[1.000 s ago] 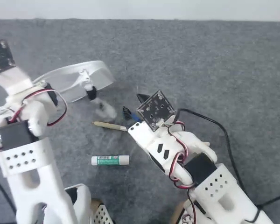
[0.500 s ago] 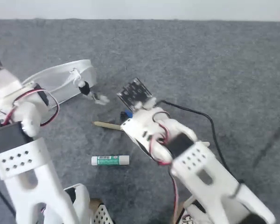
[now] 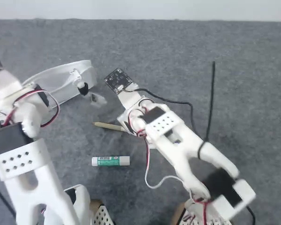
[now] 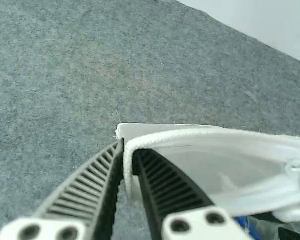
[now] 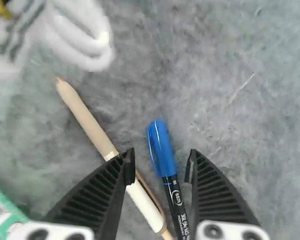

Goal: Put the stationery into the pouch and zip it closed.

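Observation:
My left gripper (image 4: pixel 124 148) is shut on the end edge of the white translucent pouch (image 4: pixel 225 165), which it holds well above the carpet at the left (image 3: pixel 61 80). My right gripper (image 5: pixel 160 156) stands open, low over the carpet, its fingers on either side of a blue marker (image 5: pixel 161 145). A beige pencil (image 5: pixel 87 122) lies beside the marker, partly under one finger, and it also shows in the high view (image 3: pixel 107 125). A green-labelled glue stick (image 3: pixel 110 161) lies nearer the arm bases. The right arm (image 3: pixel 164 124) hides the marker from above.
Grey carpet (image 3: pixel 234 70) covers the whole table. A black cable (image 3: pixel 210 98) rises from the right arm. The left arm's white base (image 3: pixel 33 178) stands at the near left. Open carpet lies at the back and right.
The right arm has swung forward and left, coming down over the marker and pencil. The left arm drew the pouch slightly to the left.

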Available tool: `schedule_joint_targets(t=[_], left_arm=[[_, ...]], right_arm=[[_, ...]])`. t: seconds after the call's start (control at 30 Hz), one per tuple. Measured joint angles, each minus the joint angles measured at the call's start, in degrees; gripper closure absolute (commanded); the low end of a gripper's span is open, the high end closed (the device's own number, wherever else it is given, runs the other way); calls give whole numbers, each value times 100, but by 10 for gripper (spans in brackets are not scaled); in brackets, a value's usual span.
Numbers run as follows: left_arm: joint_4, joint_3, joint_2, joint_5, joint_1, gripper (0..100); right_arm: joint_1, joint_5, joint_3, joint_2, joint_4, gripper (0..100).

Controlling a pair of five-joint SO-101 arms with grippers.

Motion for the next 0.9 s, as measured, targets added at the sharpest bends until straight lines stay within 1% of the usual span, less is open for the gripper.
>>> schedule_joint_targets(t=[0.13, 0.4, 0.57, 0.7, 0.8, 0.9], left_arm=[[0, 0, 0, 0, 0, 989], [0, 0, 0, 0, 0, 989], [0, 0, 0, 0, 0, 989], [0, 0, 0, 0, 0, 989], [0, 0, 0, 0, 0, 989], [-44, 62, -9, 0, -9, 989]], right_arm=[[26, 132, -290, 554, 0, 841], [211, 149, -888, 1451, 0, 842], [211, 448, -1160, 1908, 0, 842], [211, 527, -1415, 2171, 0, 843], [237, 545, -1714, 2321, 290, 844], [308, 545, -2189, 2532, 888, 860]])
